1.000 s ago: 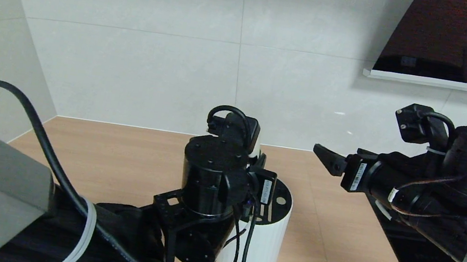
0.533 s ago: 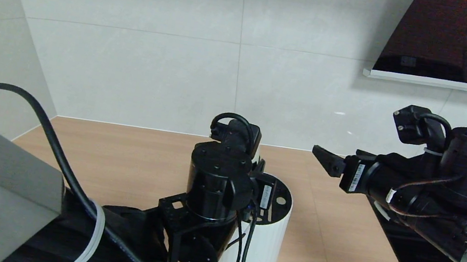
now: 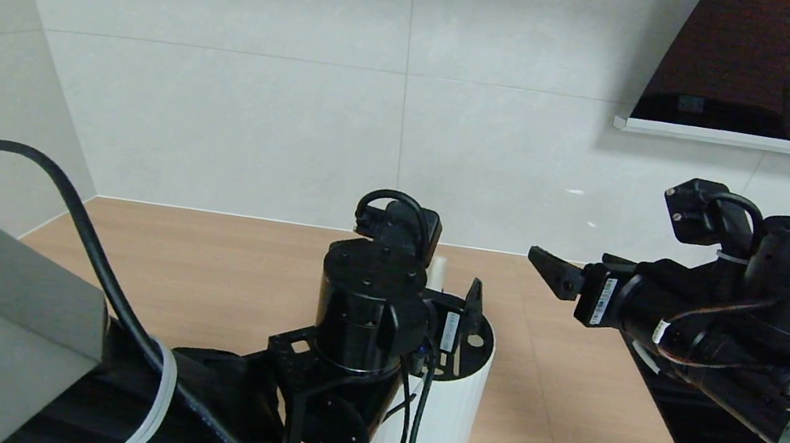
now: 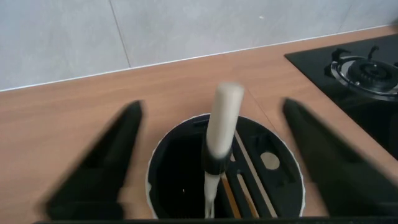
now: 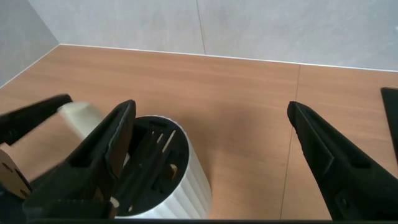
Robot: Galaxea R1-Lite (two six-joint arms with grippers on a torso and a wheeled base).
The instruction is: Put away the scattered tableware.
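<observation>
1. Seeing cream-handled utensil (image 4: pixel 222 121) standing in the white holder (image 3: pixel 441 419), handle poking above the rim, going down near the divide between open half and slotted half; not telling which side
2. Reading left gripper (image 4: pixel 211 109) as spread wide, hanging directly over the holder, fingers either side of the handle and apart from it
3. Reading right gripper (image 5: pixel 210 111) as spread wide too, carrying nothing, hovering above the surface (image 3: pixel 212 272) between holder and cooktop (image 3: pixel 709 442)
4. Spotting light tan showing through the holder's empty slots
5. Judging this utensil as stowed and the task as far along; not calling it finished, allowing for more pieces lying behind the arms
6. Noting holder sitting near the front edge of the surface, well apart from the tiled wall (image 3: pixel 223 107); flagging tip-over risk toward that edge if knocked
7. Seeing open wood behind and to the left of the holder, giving plenty of room for swinging the left arm
8. Judging a straight lift as the cleanest exit for the left gripper, avoiding clipping the handle
9. Watching cooktop edge under the right arm and range hood (image 3: pixel 784 69) above it, limiting room on that side
</observation>
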